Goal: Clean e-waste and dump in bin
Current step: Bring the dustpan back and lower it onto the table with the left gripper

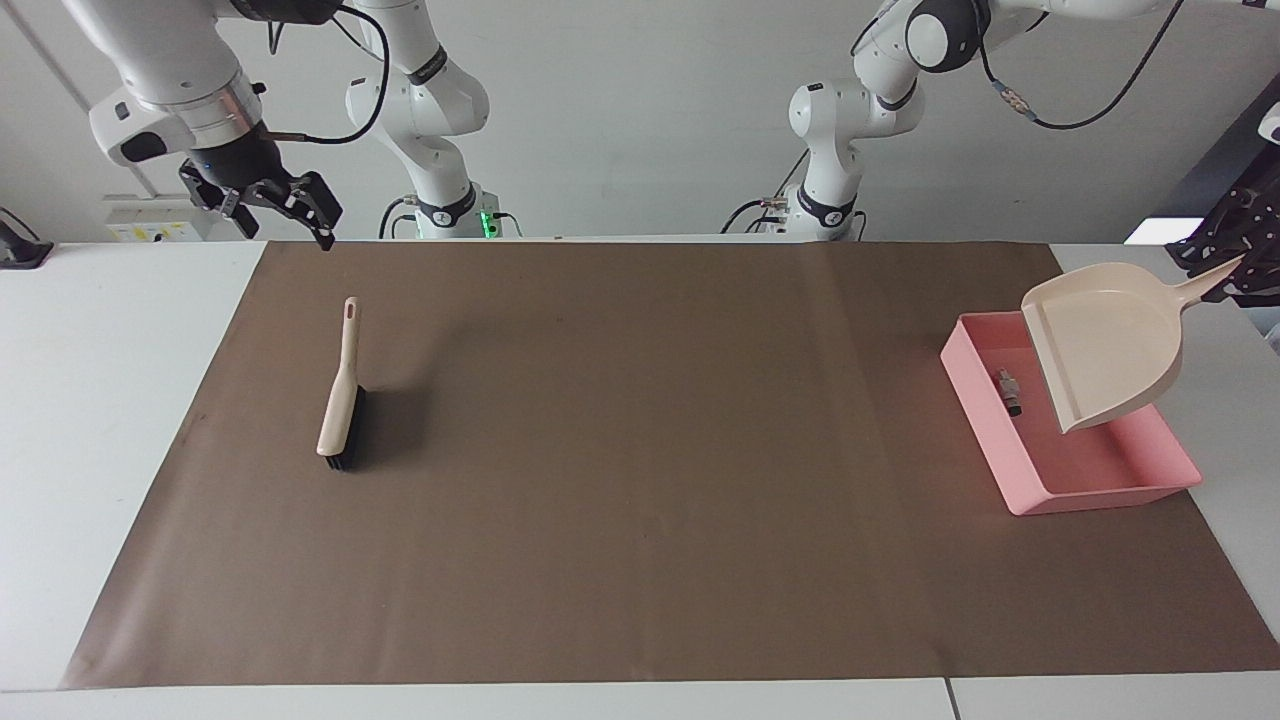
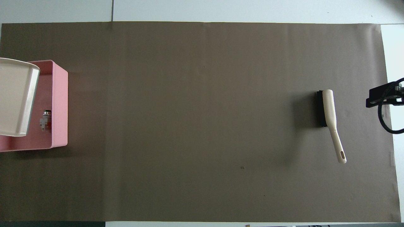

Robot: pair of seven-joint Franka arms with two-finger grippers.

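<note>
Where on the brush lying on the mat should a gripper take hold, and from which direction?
Probably the slim beige handle of the brush, from above: it lies flat, pointing toward the robots, bristles beside the head; close across its narrow width.

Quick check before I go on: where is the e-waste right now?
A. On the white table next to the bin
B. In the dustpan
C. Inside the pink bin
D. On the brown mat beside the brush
C. The small cluster of e-waste lies on the floor of the pink bin, while the dustpan, held tilted above the bin, shows nothing inside it.
</note>
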